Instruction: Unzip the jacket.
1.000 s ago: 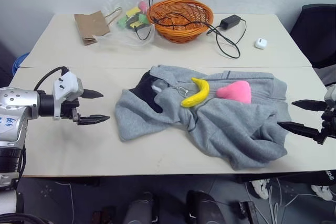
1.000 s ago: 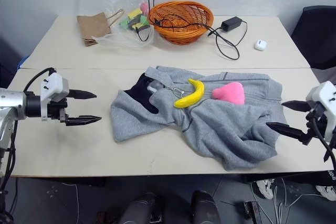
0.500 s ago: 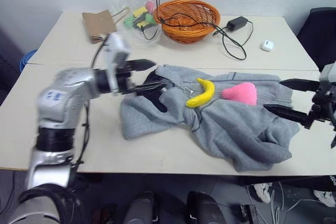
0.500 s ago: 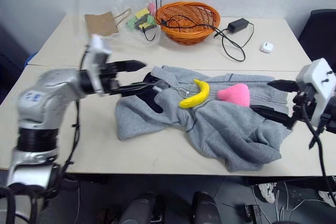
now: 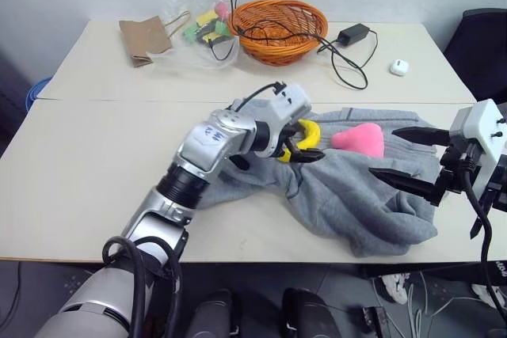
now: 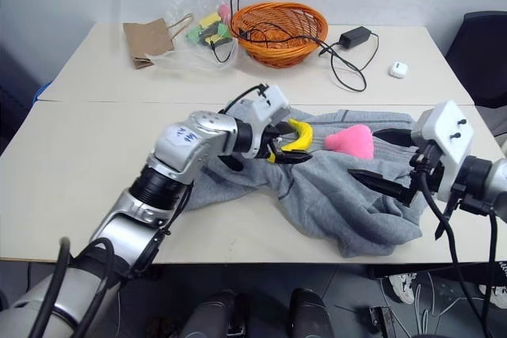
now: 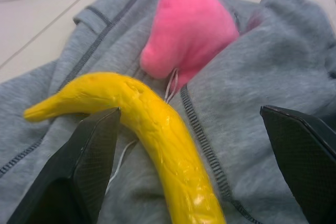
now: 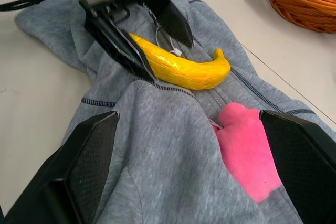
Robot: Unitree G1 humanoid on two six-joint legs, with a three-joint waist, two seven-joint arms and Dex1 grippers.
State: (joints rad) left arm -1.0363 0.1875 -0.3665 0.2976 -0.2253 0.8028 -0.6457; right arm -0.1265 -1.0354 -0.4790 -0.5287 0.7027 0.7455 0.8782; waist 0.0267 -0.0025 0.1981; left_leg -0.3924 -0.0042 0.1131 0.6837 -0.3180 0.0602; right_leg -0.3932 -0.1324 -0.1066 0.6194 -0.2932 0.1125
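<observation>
Black fingers [image 5: 299,148] wide, perhaps brushing banana [image 5: 305,134]

Banana [image 7: 157,129] – pink plush [image 7: 191,30] – on jacket [image 7: 273,72]

Left gripper [image 5: 305,146] hides jacket [image 5: 348,195] collar.

Two pale tables [image 5: 95,180] stand edge to edge. The near one carries the grey jacket [image 5: 356,203]. The far one holds an orange basket [image 5: 277,29], a paper bag [image 5: 142,39], a plastic bag [image 5: 190,25], a charger [image 5: 352,35] and a small white case [image 5: 398,66].
</observation>
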